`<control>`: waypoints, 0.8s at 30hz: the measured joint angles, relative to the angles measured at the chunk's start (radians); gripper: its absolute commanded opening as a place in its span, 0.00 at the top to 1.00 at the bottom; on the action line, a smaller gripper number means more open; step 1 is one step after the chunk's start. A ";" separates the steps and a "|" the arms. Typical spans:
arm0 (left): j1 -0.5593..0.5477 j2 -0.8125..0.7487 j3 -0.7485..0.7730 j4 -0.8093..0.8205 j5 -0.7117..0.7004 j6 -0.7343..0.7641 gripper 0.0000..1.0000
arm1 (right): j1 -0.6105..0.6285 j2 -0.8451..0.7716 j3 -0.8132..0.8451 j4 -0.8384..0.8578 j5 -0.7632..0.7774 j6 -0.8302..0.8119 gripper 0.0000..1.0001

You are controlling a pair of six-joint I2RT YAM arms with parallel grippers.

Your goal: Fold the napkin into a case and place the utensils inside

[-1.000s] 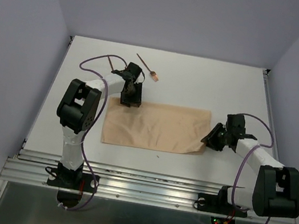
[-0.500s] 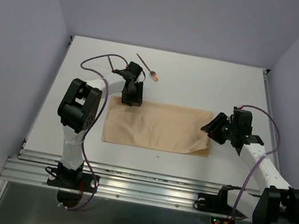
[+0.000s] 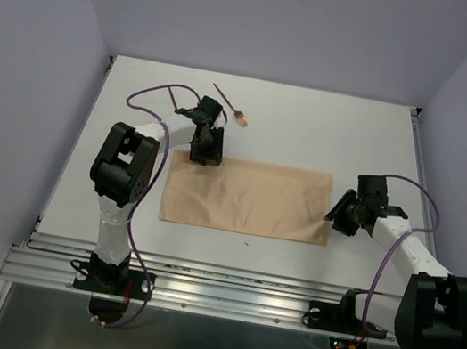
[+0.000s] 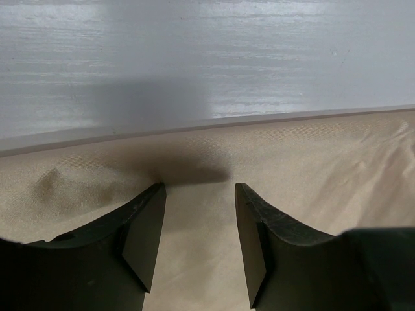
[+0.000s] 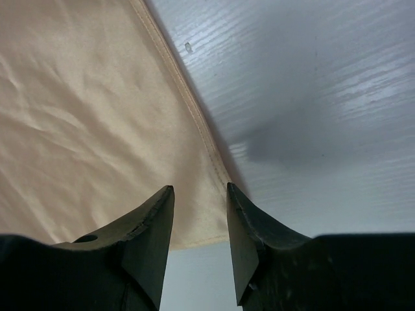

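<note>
The tan napkin lies flat as a wide rectangle in the middle of the table. My left gripper is open and empty, low over the napkin's far left corner; its jaws straddle cloth just inside the far edge. My right gripper is open and empty over the napkin's near right corner; its jaws stand either side of the stitched hem. A thin reddish-brown fork with a paler head lies beyond the napkin. A second thin stick lies left of it. No case shows.
The white table is walled in by lavender panels at the back and sides. A metal rail runs along the near edge by the arm bases. Purple cables loop beside each arm.
The right gripper held the napkin's right edge lifted half a second ago; now that edge lies flat, farther right, and the gripper is open beside it. The left arm has not moved.
</note>
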 measured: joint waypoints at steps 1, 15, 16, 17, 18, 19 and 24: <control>0.000 0.000 0.000 0.000 0.000 0.000 0.42 | 0.000 0.000 0.000 -0.008 0.013 0.001 0.56; -0.028 -0.001 0.014 -0.011 0.005 0.001 0.42 | 0.077 0.055 0.076 -0.029 0.018 0.005 0.59; -0.042 -0.002 0.014 -0.009 0.010 -0.002 0.42 | 0.101 0.071 0.099 -0.024 0.019 0.007 0.59; -0.060 -0.003 0.014 -0.001 0.020 -0.009 0.42 | 0.133 0.102 0.142 -0.018 0.019 0.008 0.59; -0.071 -0.006 0.014 0.004 0.027 -0.015 0.42 | 0.169 0.143 0.184 0.003 0.015 0.011 0.60; -0.082 -0.010 0.014 0.014 0.039 -0.023 0.42 | 0.200 0.180 0.214 0.027 0.011 0.013 0.62; -0.113 -0.048 0.014 0.084 0.098 -0.068 0.44 | 0.289 0.388 0.365 0.126 -0.046 0.031 0.71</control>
